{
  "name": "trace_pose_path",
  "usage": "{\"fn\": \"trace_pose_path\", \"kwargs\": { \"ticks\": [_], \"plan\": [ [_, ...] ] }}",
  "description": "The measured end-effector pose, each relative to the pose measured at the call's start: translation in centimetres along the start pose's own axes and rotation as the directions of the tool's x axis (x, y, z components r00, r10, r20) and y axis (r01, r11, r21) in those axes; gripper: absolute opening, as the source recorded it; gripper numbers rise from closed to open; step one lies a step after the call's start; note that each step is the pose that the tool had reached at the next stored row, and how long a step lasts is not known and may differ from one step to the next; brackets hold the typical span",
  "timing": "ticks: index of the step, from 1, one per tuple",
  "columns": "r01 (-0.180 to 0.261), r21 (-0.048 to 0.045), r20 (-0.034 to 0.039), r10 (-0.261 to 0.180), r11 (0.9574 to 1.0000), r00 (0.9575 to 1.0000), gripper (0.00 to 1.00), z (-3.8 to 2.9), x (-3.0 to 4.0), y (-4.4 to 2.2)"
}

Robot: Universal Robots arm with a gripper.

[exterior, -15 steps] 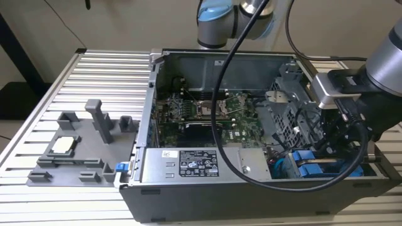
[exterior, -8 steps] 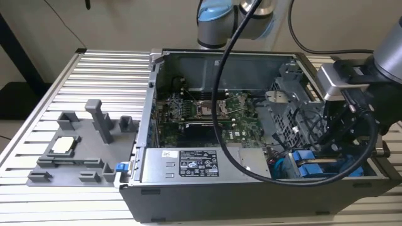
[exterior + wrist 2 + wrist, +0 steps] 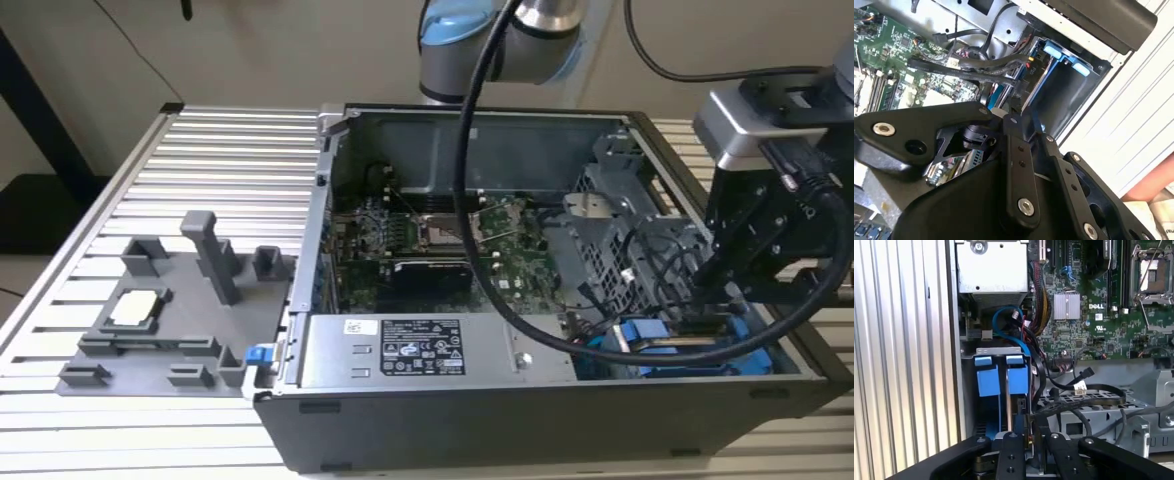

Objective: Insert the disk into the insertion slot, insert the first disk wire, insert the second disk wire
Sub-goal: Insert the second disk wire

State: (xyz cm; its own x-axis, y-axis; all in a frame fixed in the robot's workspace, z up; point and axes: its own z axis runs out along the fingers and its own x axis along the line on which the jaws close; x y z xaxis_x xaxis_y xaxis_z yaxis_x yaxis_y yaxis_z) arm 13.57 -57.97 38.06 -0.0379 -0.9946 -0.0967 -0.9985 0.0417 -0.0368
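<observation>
Reaching down into the open computer case [image 3: 534,440], the gripper [image 3: 1029,450] sits at the drive end, its black fingers [image 3: 1010,455] drawn close together around a dark cable end, though whether they truly pinch it I cannot tell. Just beyond the fingertips, the disk [image 3: 1018,380] stands seated in the insertion slot [image 3: 996,351], beside a second blue carrier [image 3: 986,382]. To do this step well, I judge the connector should be lined up square with the drive's rear port and pressed straight, keeping the loose black cables [image 3: 1089,395] out of the way. Farther off, the case holds the silver power supply [image 3: 991,270] and the green motherboard [image 3: 1089,315]. Outside it, a grey fixture tray [image 3: 160,330] rests on the slatted table [image 3: 200,160].
</observation>
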Motion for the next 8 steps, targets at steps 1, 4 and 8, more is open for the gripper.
{"fn": "trace_pose_path", "kwargs": {
  "ticks": [1, 4, 8],
  "plan": [
    [0.000, 0.0000, -0.0001, 0.000, 1.0000, 1.0000, 0.24, -0.22, -0.02, -0.01],
    [0.000, 0.0000, 0.0001, 0.000, 1.0000, 1.0000, 0.24, -0.49, -0.05, -0.02],
    [0.000, 0.0000, 0.0007, 0.000, 1.0000, 1.0000, 0.24, -0.50, -0.05, -0.02]
  ]
}}
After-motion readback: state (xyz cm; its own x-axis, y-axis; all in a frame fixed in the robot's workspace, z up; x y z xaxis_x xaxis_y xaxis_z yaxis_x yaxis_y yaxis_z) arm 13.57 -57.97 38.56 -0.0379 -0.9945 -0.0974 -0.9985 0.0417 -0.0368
